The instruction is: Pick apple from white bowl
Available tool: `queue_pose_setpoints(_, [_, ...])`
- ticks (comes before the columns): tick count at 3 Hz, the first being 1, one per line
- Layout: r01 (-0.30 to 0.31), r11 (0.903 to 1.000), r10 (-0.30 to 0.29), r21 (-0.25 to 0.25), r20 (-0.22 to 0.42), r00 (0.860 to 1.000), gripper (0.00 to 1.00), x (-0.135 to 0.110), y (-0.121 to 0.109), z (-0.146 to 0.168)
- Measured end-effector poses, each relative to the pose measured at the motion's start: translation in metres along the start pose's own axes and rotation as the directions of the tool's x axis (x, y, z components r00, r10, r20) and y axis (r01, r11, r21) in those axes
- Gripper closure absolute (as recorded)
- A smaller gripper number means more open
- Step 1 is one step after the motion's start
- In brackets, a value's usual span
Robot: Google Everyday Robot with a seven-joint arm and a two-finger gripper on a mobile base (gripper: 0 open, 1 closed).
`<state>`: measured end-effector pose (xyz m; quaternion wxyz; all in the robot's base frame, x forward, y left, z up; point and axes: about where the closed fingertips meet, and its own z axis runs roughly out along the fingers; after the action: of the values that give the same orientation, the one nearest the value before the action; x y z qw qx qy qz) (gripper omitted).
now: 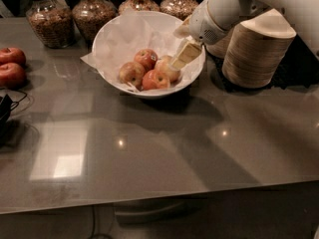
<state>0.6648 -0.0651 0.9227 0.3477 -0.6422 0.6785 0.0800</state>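
Observation:
The white bowl point(112, 39), lined with crinkled white paper, stands at the back centre of the table and holds several apples. The apple point(167, 69), yellow-tan with a red blush, lies at the right side of the pile, next to a redder apple point(147, 58). My gripper point(183, 44) reaches in over the bowl's right rim from the upper right. It is open, and its lower fingertip point(185, 55) hangs just above and to the right of the apple. Nothing is held.
A stack of tan disposable bowls point(256, 51) stands right of the white bowl, close behind my arm. Several glass jars point(47, 16) line the back edge. Two deep-red apples point(11, 66) sit at the far left, with a black cable point(10, 108) below them.

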Motion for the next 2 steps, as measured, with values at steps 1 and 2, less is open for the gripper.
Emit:
queue_pose_setpoints(1, [0.081,0.9956,-0.084,-0.046,-0.052,0.995,0.28,0.011,0.011,0.009])
queue_pose_setpoints(2, [0.209,0.97,-0.222,-0.124,-0.103,0.969,0.28,0.022,0.03,0.017])
